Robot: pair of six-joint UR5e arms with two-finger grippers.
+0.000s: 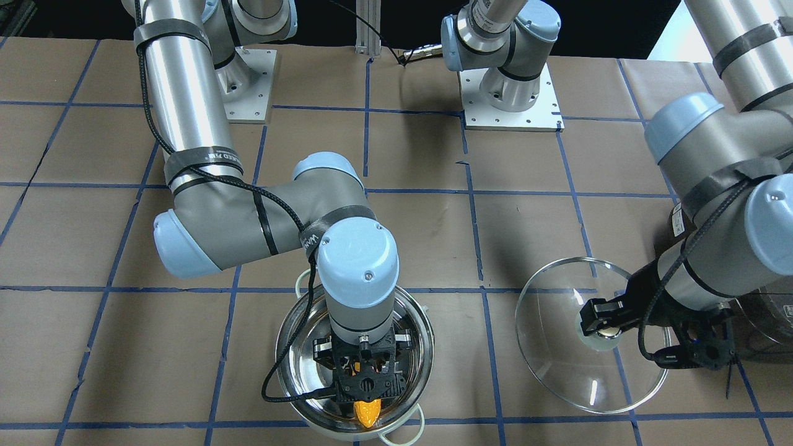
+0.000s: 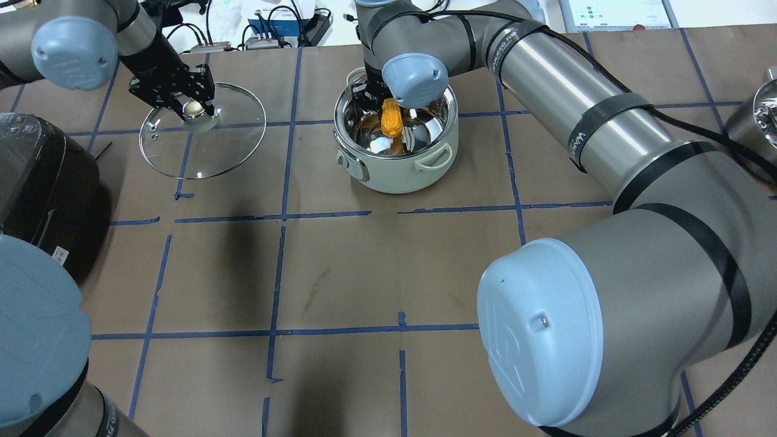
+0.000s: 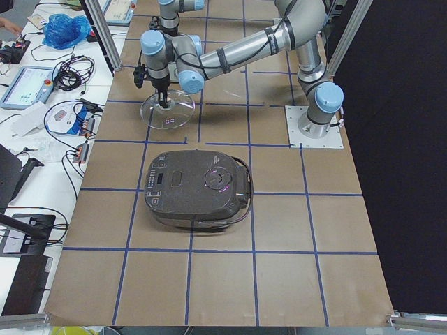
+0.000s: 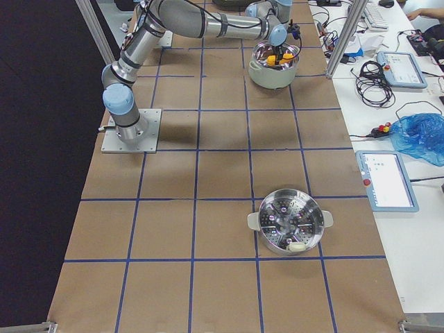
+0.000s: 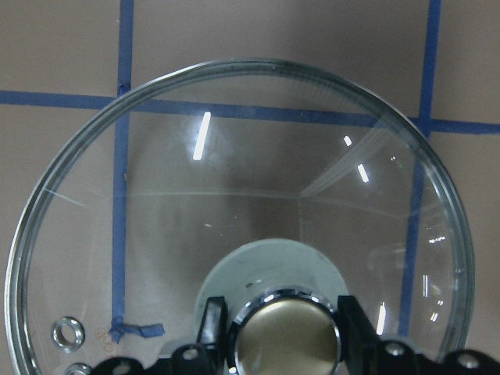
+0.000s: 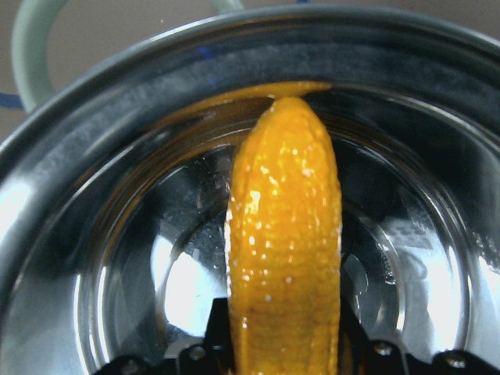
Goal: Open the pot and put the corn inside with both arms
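Yellow corn (image 6: pixel 285 234) being let go by right fingers (image 6: pixel 217 336) (over pot (image 2: pixel 394 173)) | left fingers (image 5: pixel 353 328) clamp lid knob (image 5: pixel 285 340)

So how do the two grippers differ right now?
The left gripper grips the glass lid by its knob, apart from the pot; the right gripper is letting go of the corn. The left gripper is over the table; the right gripper is over the open pot. Only the left is shut on a load.

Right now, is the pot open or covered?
Open. The pot shows its steel interior, and the glass lid sits off to one side, its knob in the left gripper.
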